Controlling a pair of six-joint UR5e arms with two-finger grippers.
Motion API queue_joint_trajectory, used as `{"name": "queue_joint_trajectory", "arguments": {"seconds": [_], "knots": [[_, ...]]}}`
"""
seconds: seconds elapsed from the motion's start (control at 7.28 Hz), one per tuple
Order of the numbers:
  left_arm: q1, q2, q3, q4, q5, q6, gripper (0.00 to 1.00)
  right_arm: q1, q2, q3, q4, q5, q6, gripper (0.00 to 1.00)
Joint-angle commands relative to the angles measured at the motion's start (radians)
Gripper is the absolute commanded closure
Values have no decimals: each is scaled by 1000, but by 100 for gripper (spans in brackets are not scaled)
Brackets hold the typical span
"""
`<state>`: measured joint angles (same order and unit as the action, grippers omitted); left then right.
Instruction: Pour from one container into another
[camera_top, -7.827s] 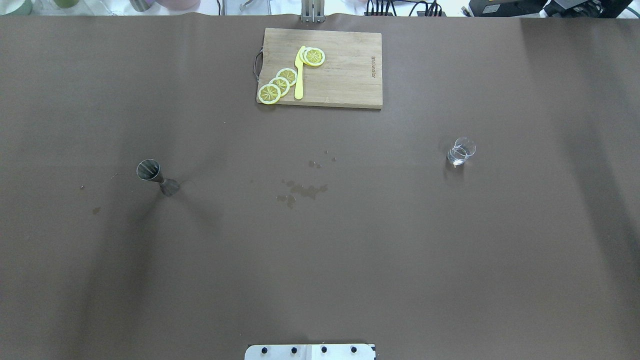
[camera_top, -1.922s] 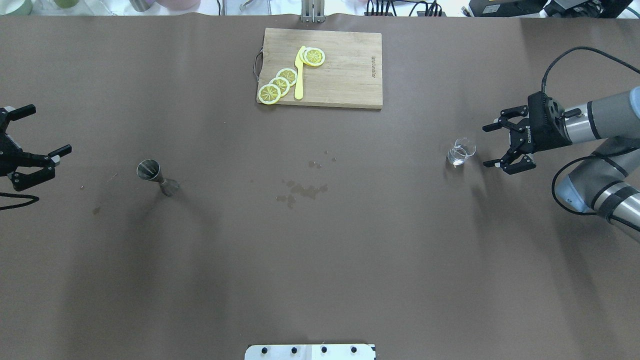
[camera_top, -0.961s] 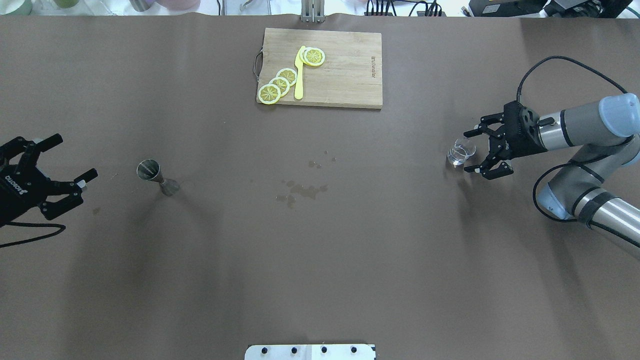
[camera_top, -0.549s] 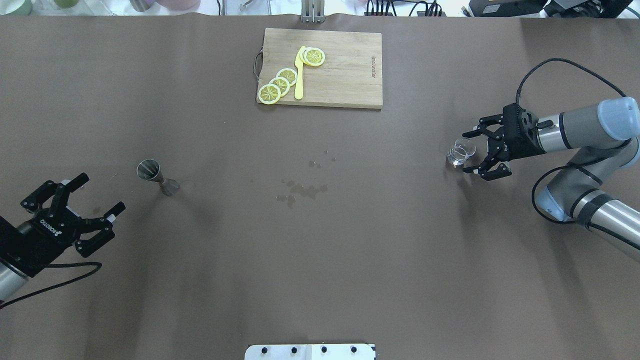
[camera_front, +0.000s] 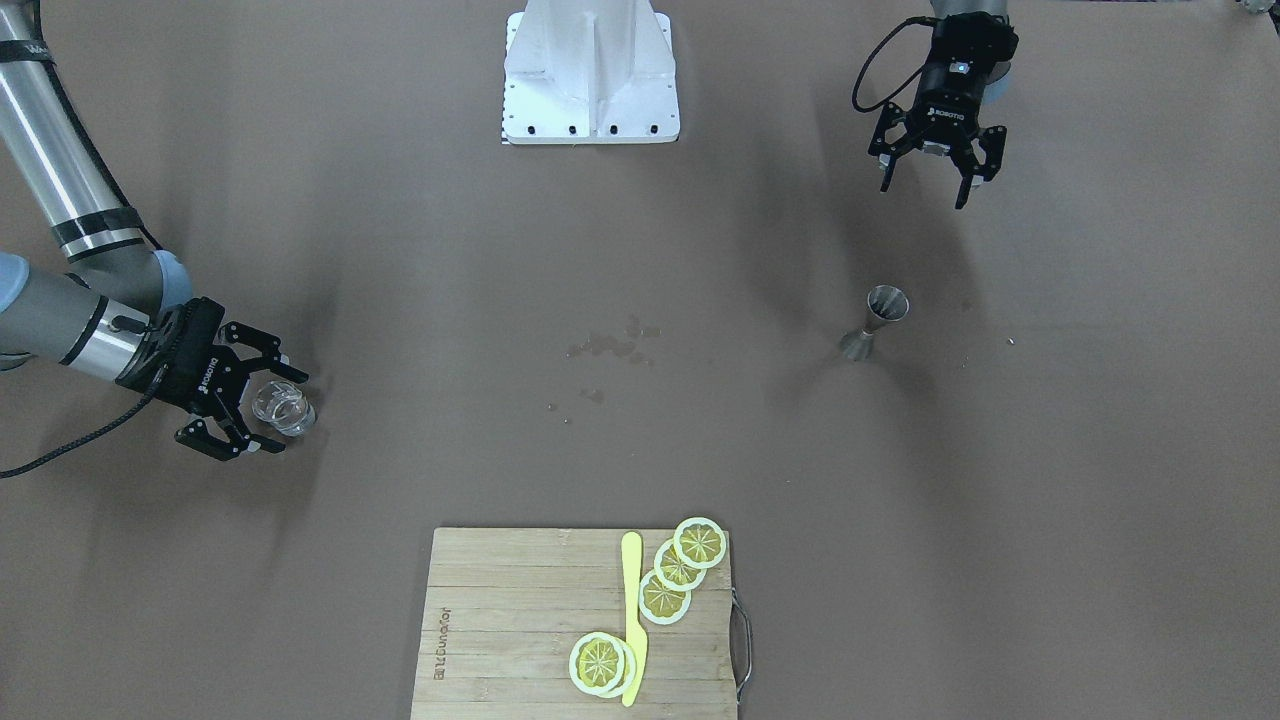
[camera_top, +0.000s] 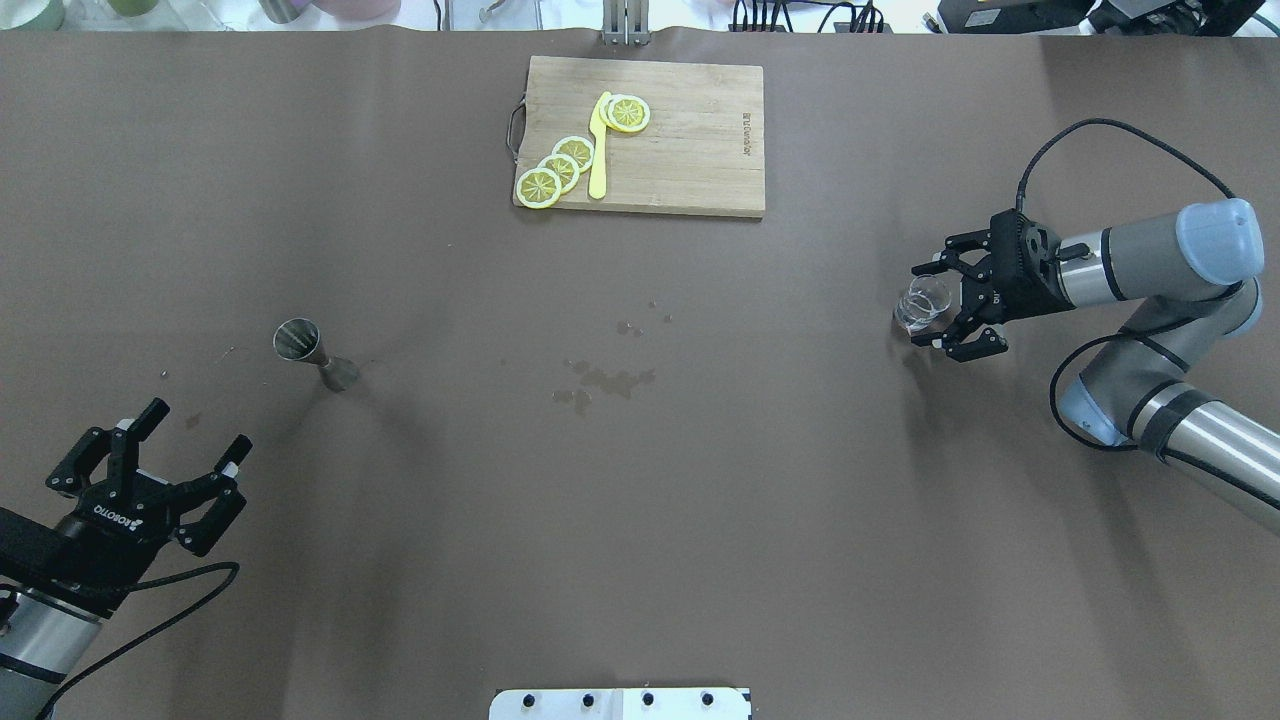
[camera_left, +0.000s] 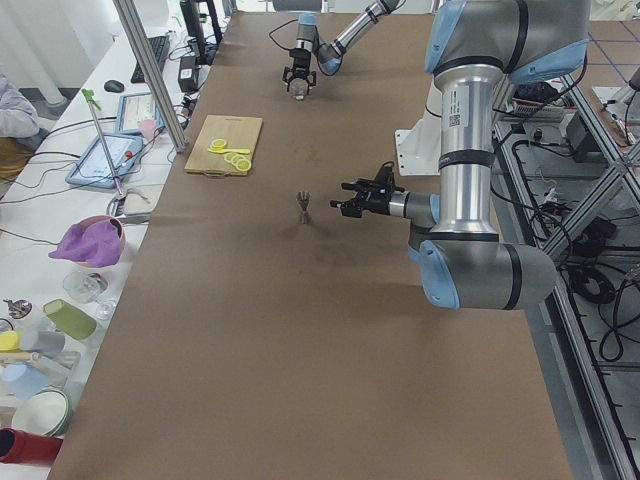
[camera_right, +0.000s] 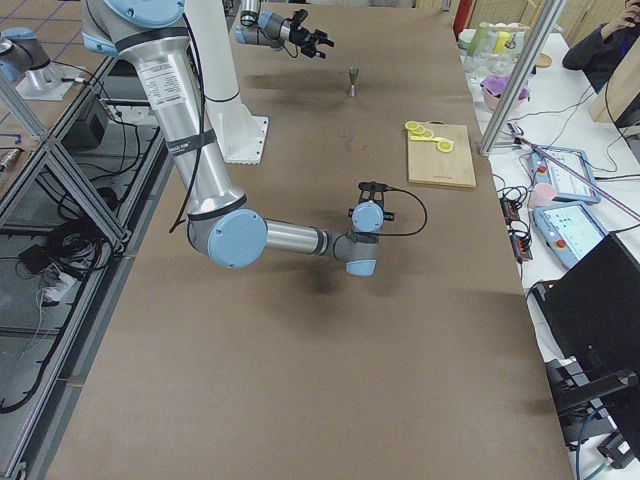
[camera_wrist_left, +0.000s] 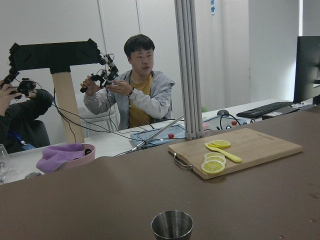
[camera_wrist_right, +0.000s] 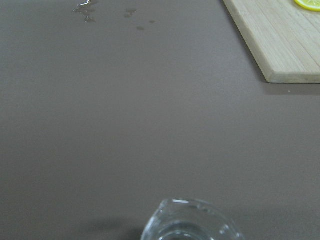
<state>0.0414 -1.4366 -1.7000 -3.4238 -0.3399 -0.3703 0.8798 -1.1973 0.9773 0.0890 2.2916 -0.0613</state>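
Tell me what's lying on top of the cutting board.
A yellow knife and lemon slices lie on the cutting board. Three slices overlap in a row; the knife partly covers the others, so their number is unclear.

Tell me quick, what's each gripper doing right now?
Left gripper: open, empty, short of the jigger.
Right gripper: open, straddling the glass, not clamped.

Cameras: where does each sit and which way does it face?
Front-facing: across the table, facing the robot's base; left gripper, right gripper.
Overhead: behind the robot, looking down; both grippers.
Exterior left: table's left end; left arm nearest.
Exterior right: table's right end; right arm nearest.
Left wrist: low, facing the jigger; no gripper.
Right wrist: low, facing the glass; no gripper.
Both wrist views share the cutting board.
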Motion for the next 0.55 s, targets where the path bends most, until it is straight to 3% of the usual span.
{"name": "queue_joint_trajectory", "arguments": {"seconds": [0.0, 0.14, 0.27, 0.41], "knots": [[11, -60, 62, 134, 83, -39, 13, -5, 1, -8, 2, -4, 0, 5], [11, -77, 54, 478, 181, -261, 15, -5, 2, -8, 0, -4, 2, 7], [2, -58, 4, 808, 203, -641, 15, -5, 2, -11, 0, -4, 2, 17], [-12, -51, -13, 878, 196, -773, 17, -5, 2, -12, 0, -4, 3, 22]]}}
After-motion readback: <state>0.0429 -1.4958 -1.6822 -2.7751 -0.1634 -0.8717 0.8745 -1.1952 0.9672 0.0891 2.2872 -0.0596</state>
